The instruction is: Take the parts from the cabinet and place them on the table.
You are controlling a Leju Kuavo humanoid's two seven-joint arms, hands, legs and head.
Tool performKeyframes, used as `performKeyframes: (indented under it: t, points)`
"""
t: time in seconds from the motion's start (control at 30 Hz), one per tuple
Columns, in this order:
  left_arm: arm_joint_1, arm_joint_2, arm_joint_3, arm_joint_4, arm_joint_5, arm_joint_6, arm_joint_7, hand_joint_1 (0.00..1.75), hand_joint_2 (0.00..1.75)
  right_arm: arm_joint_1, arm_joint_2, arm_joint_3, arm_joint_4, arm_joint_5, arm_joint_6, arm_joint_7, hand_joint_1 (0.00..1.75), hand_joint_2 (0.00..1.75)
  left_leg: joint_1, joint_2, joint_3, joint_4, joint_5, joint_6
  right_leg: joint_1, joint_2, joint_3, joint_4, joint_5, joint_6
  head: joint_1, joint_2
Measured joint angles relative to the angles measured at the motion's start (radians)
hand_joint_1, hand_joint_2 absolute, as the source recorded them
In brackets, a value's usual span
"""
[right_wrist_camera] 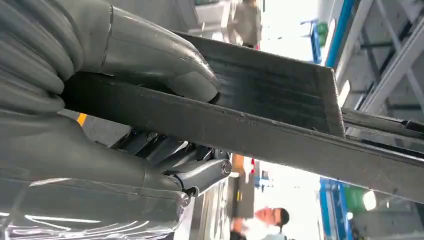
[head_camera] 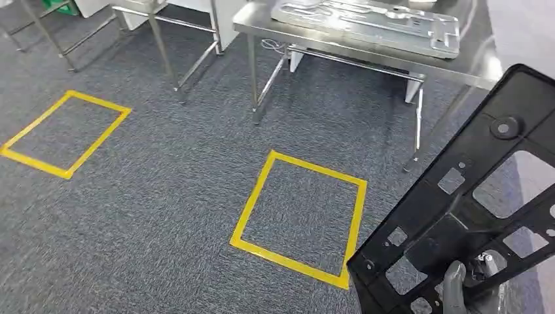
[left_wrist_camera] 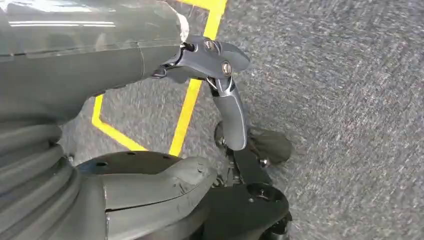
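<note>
Black plastic, a flat frame panel (head_camera: pixel 468 216) pierced with square cut-outs, juts up at the lower right of the head view, clamped in the right hand (head_camera: pixel 461 288); the right wrist view shows the grey thumb (right_wrist_camera: pixel 150 55) pressing one face of the panel (right_wrist_camera: pixel 280 125) and the darker fingers (right_wrist_camera: pixel 165 150) curled under the other. The grip sits near one edge, so most of the panel overhangs, and I judge it could twist or slide out if the arm swings. The steel surface (head_camera: pixel 366 46) stands well apart ahead, across grey carpet marked with two yellow taped squares (head_camera: pixel 301 219), and already carries a large light grey moulded part (head_camera: pixel 373 23). The long panel could knock the surface's rim or that part as it comes in, or land overlapping it. The left hand (left_wrist_camera: pixel 220 90) hangs over the carpet holding nothing, fingers loosely apart. People appear blurred in the background of the right wrist view; they could cross the path.
</note>
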Motion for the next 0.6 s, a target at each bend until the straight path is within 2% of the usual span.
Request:
performKeyframes:
  t: [0.03, 0.07, 0.1, 0.13, 0.17, 0.23, 0.27, 0.3, 0.33, 0.4, 0.43, 0.47, 0.5, 0.53, 0.57, 0.6]
  points:
    - [-0.001, 0.0, 0.0, 0.0, 0.0, 0.0, 0.0, 0.0, 1.75, 0.0, 0.0, 0.0, 0.0, 0.0, 0.0, 0.0, 1.75, 1.75, 0.0, 0.012, 0.003, 0.0, -0.002, -0.002, 0.0, -0.007, 0.043, -0.08, 0.042, -0.002, 0.0, 0.0]
    - [-0.001, 0.0, 0.0, 0.0, 0.0, 0.0, 0.0, 0.0, 1.75, 0.0, 0.0, 0.0, 0.0, 0.0, -0.001, 0.0, 1.75, 1.75, 0.0, 0.02, 0.007, 0.0, -0.005, -0.005, 0.001, -0.024, 0.097, -0.174, 0.082, -0.006, 0.0, 0.0]
    - [-0.002, 0.0, 0.0, 0.0, 0.0, 0.0, -0.002, 0.0, 1.75, -0.002, 0.0, 0.0, 0.0, 0.008, -0.009, 0.001, 1.75, 1.75, -0.002, 0.025, 0.012, 0.0, -0.008, -0.01, 0.005, -0.061, 0.146, -0.257, 0.099, -0.014, 0.0, 0.0]
    - [-0.001, -0.001, 0.0, 0.0, -0.002, 0.001, 0.001, 0.0, 1.75, -0.006, 0.0, 0.0, 0.0, 0.026, -0.027, 0.008, 1.75, 1.75, -0.009, 0.032, 0.007, 0.0, -0.013, -0.018, 0.014, -0.073, 0.151, -0.267, 0.089, -0.024, 0.0, 0.0]
    - [-0.003, -0.001, 0.0, 0.0, -0.003, 0.006, 0.011, 0.0, 1.75, -0.008, 0.0, 0.0, 0.001, 0.052, -0.048, 0.016, 1.75, 1.75, -0.006, 0.034, 0.011, 0.0, -0.014, -0.024, 0.016, -0.061, 0.15, -0.269, 0.091, -0.029, 0.0, 0.0]
    - [-0.009, -0.001, 0.0, 0.0, -0.005, 0.003, 0.01, 0.0, 1.75, -0.014, -0.001, 0.0, 0.007, 0.108, -0.1, 0.032, 1.75, 1.75, -0.004, 0.046, 0.023, -0.005, -0.015, -0.033, 0.019, -0.051, 0.147, -0.269, 0.087, -0.04, 0.0, 0.0]
    - [-0.012, -0.001, 0.0, 0.0, -0.006, -0.003, 0.006, 0.0, 1.75, -0.021, -0.002, 0.0, 0.009, 0.135, -0.121, 0.035, 1.75, 1.75, -0.008, 0.047, 0.027, -0.006, -0.018, -0.041, 0.012, -0.044, 0.154, -0.28, 0.092, -0.049, 0.0, 0.0]
    - [-0.01, -0.001, 0.0, 0.0, -0.011, -0.007, 0.004, 0.0, 1.75, -0.033, -0.003, 0.002, 0.013, 0.16, -0.136, 0.035, 1.75, 1.75, -0.003, 0.009, 0.022, 0.013, -0.026, -0.046, 0.006, -0.041, 0.159, -0.288, 0.097, -0.053, 0.0, 0.0]
    - [-0.01, -0.001, -0.001, 0.0, -0.021, -0.013, 0.002, 0.0, 1.75, -0.058, -0.009, 0.004, 0.017, 0.178, -0.148, 0.034, 1.75, 1.75, -0.002, -0.025, -0.002, 0.06, -0.055, -0.047, 0.005, -0.034, 0.158, -0.289, 0.096, -0.057, 0.0, 0.0]
    - [-0.007, -0.001, -0.001, 0.0, -0.022, -0.024, -0.001, 0.0, 1.75, -0.109, -0.024, 0.006, 0.026, 0.217, -0.167, 0.04, 1.75, 1.75, 0.0, -0.041, -0.089, 0.227, -0.13, -0.05, 0.008, -0.021, 0.158, -0.288, 0.095, -0.065, 0.0, 0.0]
    - [-0.006, 0.001, -0.001, 0.0, -0.023, -0.028, -0.003, 0.0, 1.75, -0.138, -0.041, 0.006, 0.032, 0.231, -0.175, 0.047, 1.75, 1.75, 0.0, -0.043, -0.13, 0.299, -0.149, -0.052, 0.009, -0.013, 0.158, -0.286, 0.094, -0.066, 0.0, 0.0]
    - [-0.006, 0.002, -0.001, 0.0, -0.023, -0.033, -0.004, 0.0, 1.75, -0.172, -0.057, 0.007, 0.04, 0.24, -0.182, 0.056, 1.75, 1.75, 0.0, -0.043, -0.151, 0.324, -0.138, -0.052, 0.009, -0.005, 0.159, -0.283, 0.092, -0.067, 0.0, 0.0]
    - [-0.004, 0.003, -0.001, 0.0, -0.026, -0.039, -0.004, 0.0, 1.75, -0.21, -0.079, 0.007, 0.055, 0.253, -0.188, 0.075, 1.75, 1.75, 0.0, -0.043, -0.148, 0.299, -0.105, -0.051, 0.009, 0.002, 0.161, -0.281, 0.089, -0.065, 0.0, 0.0]
    - [-0.004, 0.006, -0.001, 0.0, -0.038, -0.048, -0.004, 0.0, 1.75, -0.269, -0.113, 0.014, 0.083, 0.266, -0.193, 0.111, 1.75, 1.75, 0.001, -0.043, -0.128, 0.237, -0.057, -0.049, 0.009, 0.009, 0.165, -0.279, 0.086, -0.064, 0.0, 0.0]
    - [-0.005, 0.01, -0.002, 0.0, -0.044, -0.056, -0.003, 0.0, 1.75, -0.353, -0.149, 0.023, 0.124, 0.272, -0.193, 0.151, 1.75, 1.75, 0.001, -0.043, -0.094, 0.146, 0.0, -0.045, 0.008, 0.02, 0.168, -0.276, 0.083, -0.06, 0.0, 0.0]
    - [-0.009, 0.015, -0.002, 0.0, -0.053, -0.061, -0.001, 0.0, 1.75, -0.438, -0.191, 0.03, 0.178, 0.275, -0.193, 0.18, 1.75, 1.75, 0.001, -0.043, -0.064, 0.057, 0.045, -0.039, 0.008, 0.025, 0.169, -0.271, 0.077, -0.054, 0.0, 0.0]
